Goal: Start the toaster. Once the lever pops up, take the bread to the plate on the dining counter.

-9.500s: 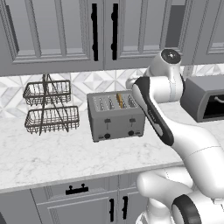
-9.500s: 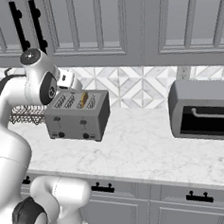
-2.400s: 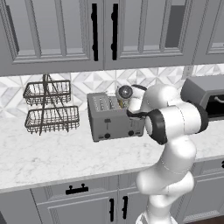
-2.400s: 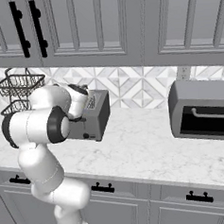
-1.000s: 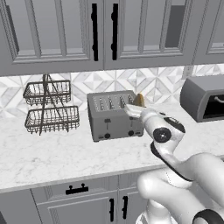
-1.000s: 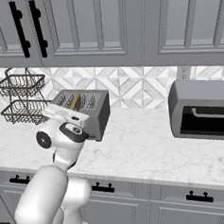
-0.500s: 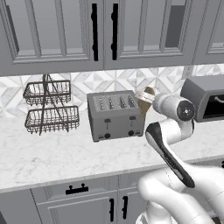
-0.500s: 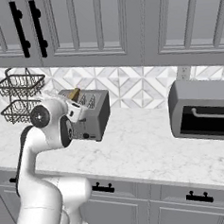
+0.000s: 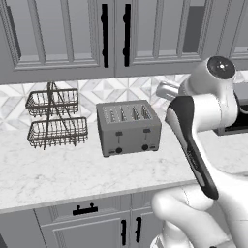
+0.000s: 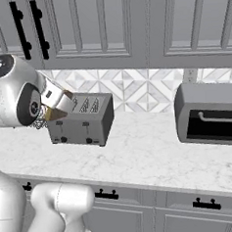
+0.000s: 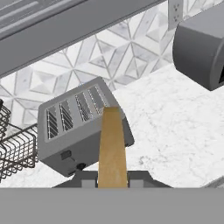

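Left base view: white marble counter is running under grey wall cabinets with black handles, patterned tile behind. One toaster is sitting mid-counter, four slots on top, two levers and two knobs on its front; one two-tier wire basket is standing just left of it, apart from it. Bare marble is lying open near the front edge.

Right base view: the bread is showing as a tan sliver by the arm's end, raised just left of the toaster's top. One dark grey appliance is sitting well right, with wide bare counter between.

Hand view: the gripper is pinching one slice of bread, edge-on, above the counter, with the toaster beyond it, off the slots; fingertips mostly hidden
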